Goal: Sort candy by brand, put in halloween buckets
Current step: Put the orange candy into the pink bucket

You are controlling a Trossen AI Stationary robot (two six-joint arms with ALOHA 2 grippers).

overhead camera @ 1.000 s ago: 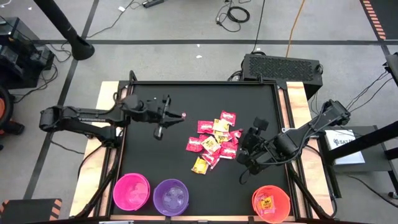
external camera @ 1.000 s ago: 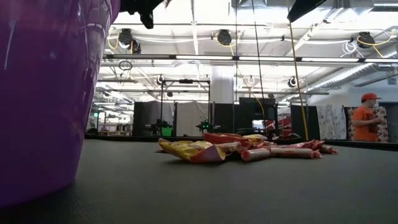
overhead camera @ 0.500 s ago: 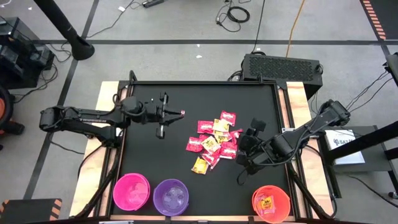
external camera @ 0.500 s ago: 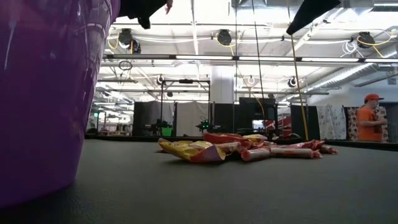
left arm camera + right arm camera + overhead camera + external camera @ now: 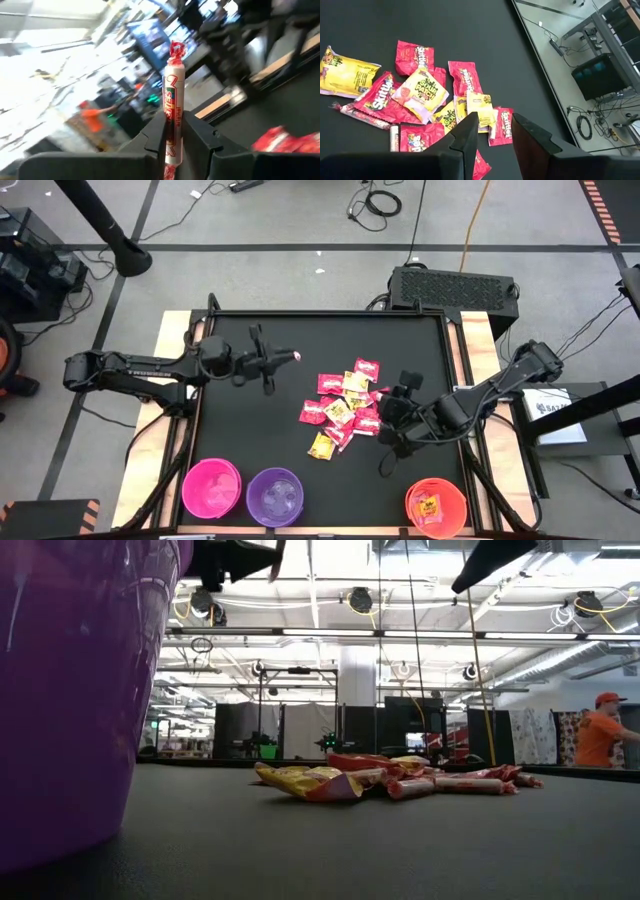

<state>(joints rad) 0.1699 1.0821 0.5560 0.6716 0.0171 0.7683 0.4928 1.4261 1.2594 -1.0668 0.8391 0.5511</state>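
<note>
Between the left jaws (image 5: pixel 175 132) sits a slim roll candy (image 5: pixel 173 107), a white paper-wrapped cylinder with red lettering and a twisted red end. It is clamped near its lower third, and most of its length stands out beyond the tips. Its long axis runs along the fingers, with the twisted red end pointing away from the wrist. Seen from above, it shows as a small pale tip (image 5: pixel 295 357) ahead of the left jaws, raised over the bare black tabletop (image 5: pixel 240 435) and aimed toward the pile. I judge it light and fairly stiff but brittle inside, with a smooth wrapper that could slide; a hold across the middle of the barrel looks safer than one on the twist.

Beyond it, the pile of flat packets (image 5: pixel 422 95) lies under and ahead of the right jaws (image 5: pixel 492 135), which stand apart and hold nothing. Those packets look thin, crinkly and slippery, best pinched at a free edge. Farther out, the pink bucket (image 5: pixel 211 487), purple bucket (image 5: pixel 275 496) and orange bucket (image 5: pixel 436 506) stand along the near edge, well apart from both jaws.
</note>
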